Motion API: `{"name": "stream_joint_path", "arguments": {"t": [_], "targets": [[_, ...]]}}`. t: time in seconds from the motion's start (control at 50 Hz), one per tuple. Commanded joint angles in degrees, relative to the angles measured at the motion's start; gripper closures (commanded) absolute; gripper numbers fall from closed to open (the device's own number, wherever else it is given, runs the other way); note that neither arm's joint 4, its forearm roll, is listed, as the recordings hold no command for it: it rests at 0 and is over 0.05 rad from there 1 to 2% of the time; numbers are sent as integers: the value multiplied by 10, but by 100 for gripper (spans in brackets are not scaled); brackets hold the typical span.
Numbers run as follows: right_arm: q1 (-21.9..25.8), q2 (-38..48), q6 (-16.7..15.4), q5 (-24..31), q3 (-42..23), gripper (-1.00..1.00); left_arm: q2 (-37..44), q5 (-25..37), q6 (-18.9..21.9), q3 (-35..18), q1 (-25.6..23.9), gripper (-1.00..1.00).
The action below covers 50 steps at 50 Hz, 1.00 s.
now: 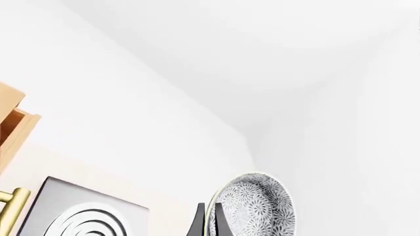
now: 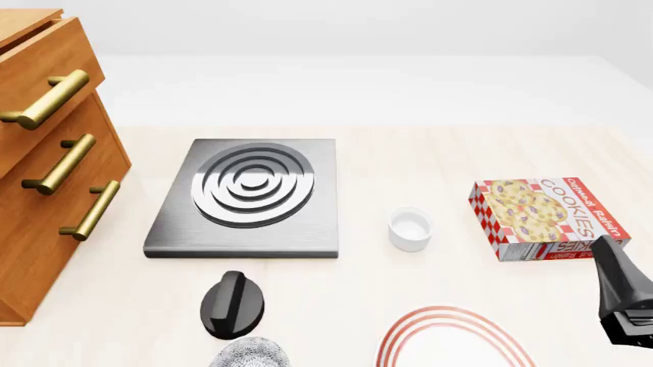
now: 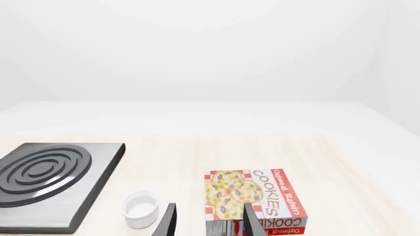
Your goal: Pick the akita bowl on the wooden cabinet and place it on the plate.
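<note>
A: How is the akita bowl (image 1: pixel 255 206) held?

B: It is clamped at the rim by the left jaws (image 1: pixel 208 220), tilted on edge, nearer than the ringed plate (image 2: pixel 454 340), to its left.

A: And the right jaws (image 3: pixel 208 220)?

B: They are seen parted, holding nothing. Beyond the plate, a white cup (image 2: pixel 410 228), a metal stove slab (image 2: pixel 246 197) and a cookie box (image 2: pixel 546 216) lie on the counter (image 2: pixel 408 145); the wooden cabinet (image 2: pixel 46 160) stands far left.

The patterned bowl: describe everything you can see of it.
The bowl is round, with a thin pale rim and an inside covered in a fine white-and-grey flower pattern. It looks like glazed ceramic. In the left wrist view it stands on edge, its inside facing the camera, with the jaws of the left gripper pinching its rim. In the front view only a patterned sliver of it shows at the bottom edge, below the dark gripper and left of the red-ringed plate. Its lower part is out of frame.
</note>
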Motion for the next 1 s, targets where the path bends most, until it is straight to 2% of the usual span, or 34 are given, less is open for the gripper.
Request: {"name": "stream_joint_path", "arguments": {"t": [0.02,0.54,1.0], "targets": [[0,0,0,0,0,-100,-9,-8,-6,18,-20,100],[0,0,0,0,0,-100,-14,-25,-26,60,-54,100],[0,0,0,0,0,-100,-7,-38,-13,94,-103,100]]}}
